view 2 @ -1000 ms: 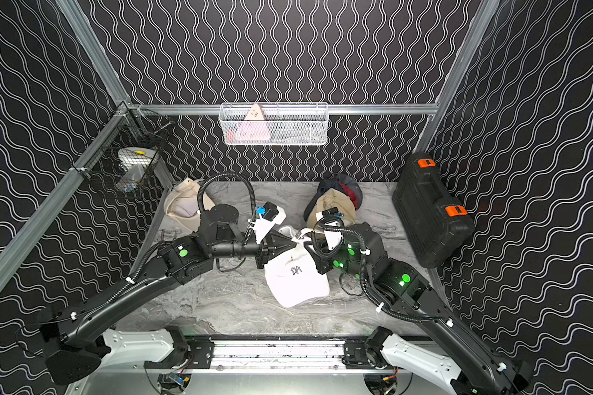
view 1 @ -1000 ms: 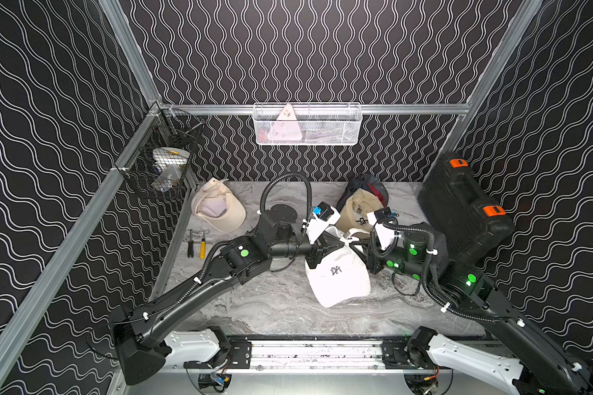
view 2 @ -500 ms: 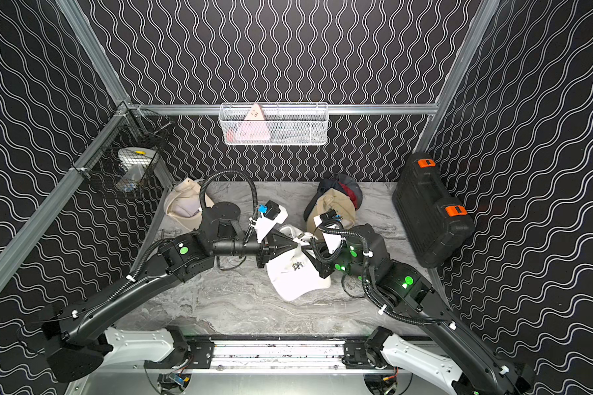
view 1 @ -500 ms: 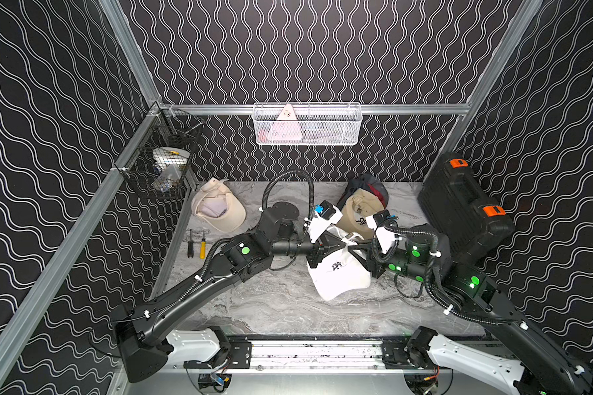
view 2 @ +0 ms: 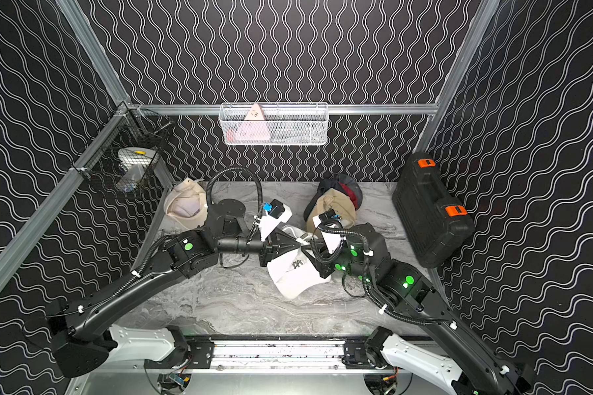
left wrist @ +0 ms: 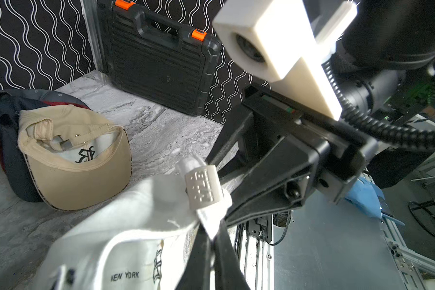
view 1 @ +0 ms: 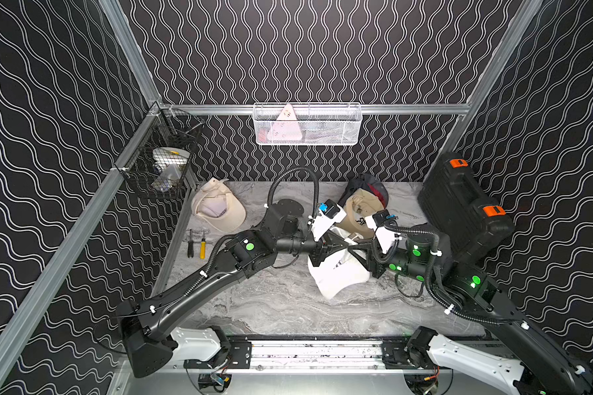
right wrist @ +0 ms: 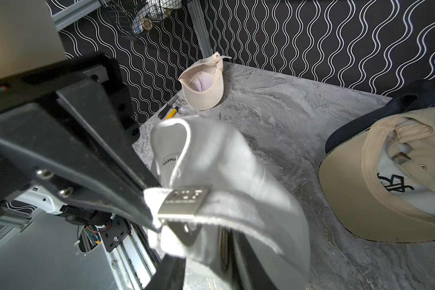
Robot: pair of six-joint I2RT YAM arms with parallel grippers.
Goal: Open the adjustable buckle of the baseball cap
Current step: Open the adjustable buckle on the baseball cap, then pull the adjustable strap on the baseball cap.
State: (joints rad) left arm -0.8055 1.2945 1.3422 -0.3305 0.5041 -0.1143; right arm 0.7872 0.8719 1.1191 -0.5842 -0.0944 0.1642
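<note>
Silver metal buckle (left wrist: 203,187) not yet open, I'd judge; next: right claw (view 1: 363,243) pins it, left claw (view 1: 345,241) pulls white fabric strap (left wrist: 210,222) out.
Top view: white fabric baseball cap (view 1: 339,273) slung between both claws over marble desk (view 1: 271,307). Left wrist: left claw clamped on strap end, buckle just beyond. Right wrist: right jaws apart under buckle, tips hidden by fabric; grip unclear.

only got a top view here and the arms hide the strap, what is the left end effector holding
Observer: The left wrist view shows the left end effector shut on the strap of the white cap, beside the silver buckle.
Operator: is the strap out of the buckle
Observer: No. In the right wrist view the strap runs through it.
Operator: and the other arm
Observer: The right end effector has its fingers apart, the buckle at their tips; I cannot tell whether they pinch it.
</note>
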